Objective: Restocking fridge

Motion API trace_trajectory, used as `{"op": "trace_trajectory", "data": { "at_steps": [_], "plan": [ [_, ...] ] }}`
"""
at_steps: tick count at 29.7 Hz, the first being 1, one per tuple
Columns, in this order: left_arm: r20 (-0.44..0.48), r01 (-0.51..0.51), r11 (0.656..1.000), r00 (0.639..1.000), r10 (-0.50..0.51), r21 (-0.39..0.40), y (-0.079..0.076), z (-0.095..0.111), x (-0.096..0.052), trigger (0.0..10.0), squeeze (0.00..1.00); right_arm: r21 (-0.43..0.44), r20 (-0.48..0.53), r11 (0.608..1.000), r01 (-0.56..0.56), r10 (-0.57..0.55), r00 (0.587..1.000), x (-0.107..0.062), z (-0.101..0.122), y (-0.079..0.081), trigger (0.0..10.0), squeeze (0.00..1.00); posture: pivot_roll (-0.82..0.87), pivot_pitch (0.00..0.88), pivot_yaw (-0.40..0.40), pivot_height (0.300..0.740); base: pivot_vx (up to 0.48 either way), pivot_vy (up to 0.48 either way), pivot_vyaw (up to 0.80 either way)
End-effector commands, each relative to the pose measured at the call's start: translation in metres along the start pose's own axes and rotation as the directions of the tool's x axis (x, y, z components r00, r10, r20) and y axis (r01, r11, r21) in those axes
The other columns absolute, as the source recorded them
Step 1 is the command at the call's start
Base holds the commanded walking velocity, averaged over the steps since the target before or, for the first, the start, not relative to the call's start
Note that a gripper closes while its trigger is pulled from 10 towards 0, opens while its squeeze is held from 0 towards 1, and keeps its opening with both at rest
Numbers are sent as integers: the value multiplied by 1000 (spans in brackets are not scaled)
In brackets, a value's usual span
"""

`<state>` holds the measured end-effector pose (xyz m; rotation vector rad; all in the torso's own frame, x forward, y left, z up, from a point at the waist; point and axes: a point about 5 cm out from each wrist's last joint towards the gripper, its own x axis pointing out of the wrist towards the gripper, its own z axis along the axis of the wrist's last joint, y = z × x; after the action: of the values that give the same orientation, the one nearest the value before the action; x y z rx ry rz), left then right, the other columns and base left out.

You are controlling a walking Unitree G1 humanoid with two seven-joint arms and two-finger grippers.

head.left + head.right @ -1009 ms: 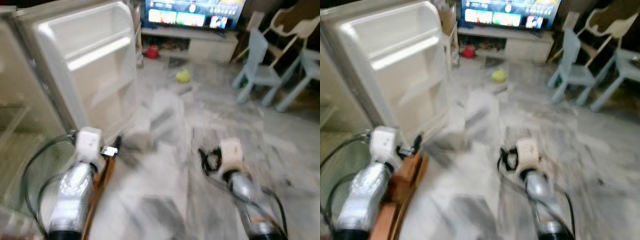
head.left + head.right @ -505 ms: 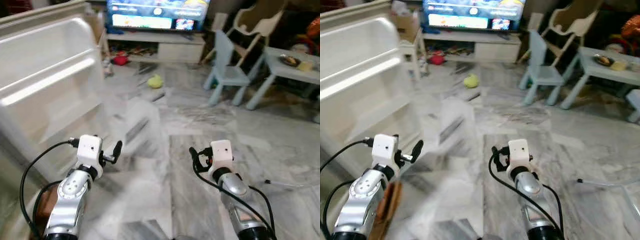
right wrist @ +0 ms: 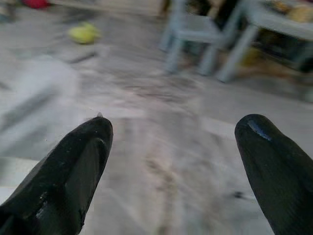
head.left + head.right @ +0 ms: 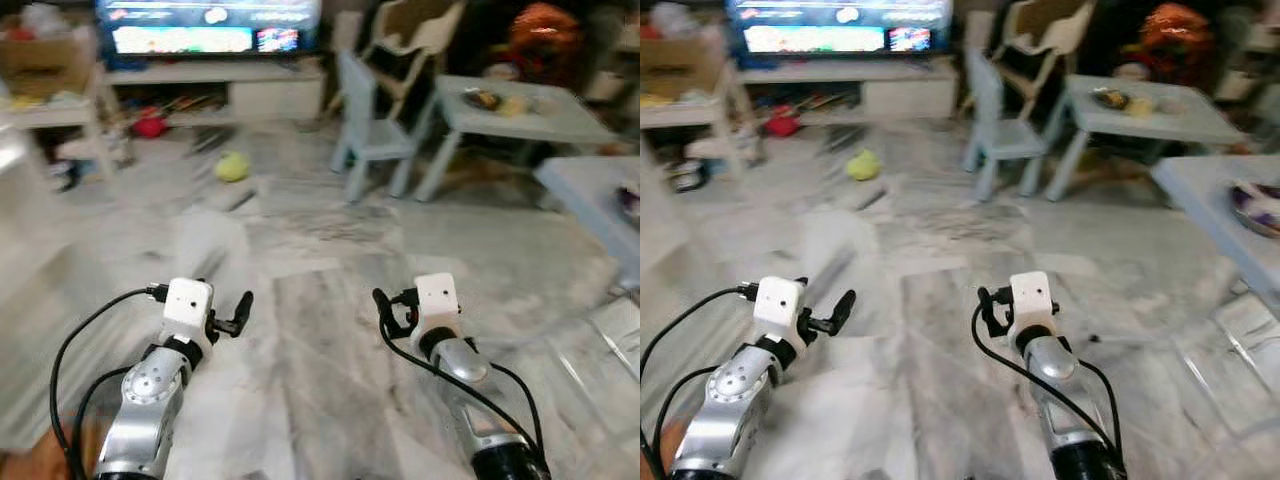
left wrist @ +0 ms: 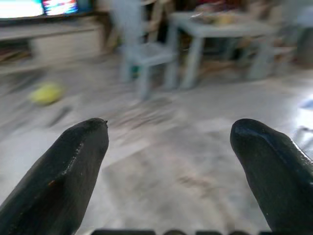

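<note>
Both arms reach forward over a grey marble floor [image 4: 320, 330]. My left gripper [image 4: 243, 309] is open with nothing between its fingers [image 5: 73, 166]. At the same height, my right gripper [image 4: 384, 308] is open and empty too; past its fingertips [image 3: 78, 161] lies bare floor. A pale blurred surface [image 4: 20, 230] runs along the left edge; it is the open fridge door. No groceries are held.
A lit TV [image 4: 205, 25] stands on a low white bench [image 4: 200, 95] at the back. A yellow-green ball [image 4: 232, 167] and a red toy [image 4: 148, 126] lie on the floor. A light blue child's chair [image 4: 375, 130] and small tables [image 4: 510, 110] stand ahead right.
The view has swung to the right: the open white fridge door has slid to the left edge, still partly in view, and chairs and tables have come in. Both arms keep their pose, grippers open.
</note>
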<state>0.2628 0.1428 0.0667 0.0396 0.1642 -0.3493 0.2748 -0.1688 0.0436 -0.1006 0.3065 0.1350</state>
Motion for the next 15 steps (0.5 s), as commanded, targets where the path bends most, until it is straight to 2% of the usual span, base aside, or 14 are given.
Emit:
{"op": "trace_trajectory", "data": {
  "at_steps": [1,5,9,12,13,15],
  "plan": [
    [-5,-56,998,998,56,8,15,-1,-6,10000,0,14,74,999,-39,38,997,4,13,13,10000,0,19,0,-74,740,0,0,0],
    [17,-105,994,994,105,8,20,0,-10,10000,0,32,128,999,-13,8,992,3,22,11,10000,0,18,0,-72,740,0,0,0],
    [36,-196,980,980,196,18,30,-1,-14,10000,0,51,170,999,2,-11,985,-1,25,8,10000,0,21,0,-65,740,0,0,0],
    [53,-276,961,960,274,20,40,-2,-21,10000,0,75,208,997,10,-26,978,-4,29,6,10000,0,20,0,-62,740,0,0,0],
    [57,-325,945,944,324,27,48,-4,-26,10000,0,78,221,997,7,-24,975,-7,31,6,10000,0,19,0,-61,740,0,0,0],
    [62,-349,936,936,347,38,52,-4,-28,10000,0,80,225,997,5,-22,974,-8,31,6,10000,0,19,0,-61,740,0,0,0]
  ]
}}
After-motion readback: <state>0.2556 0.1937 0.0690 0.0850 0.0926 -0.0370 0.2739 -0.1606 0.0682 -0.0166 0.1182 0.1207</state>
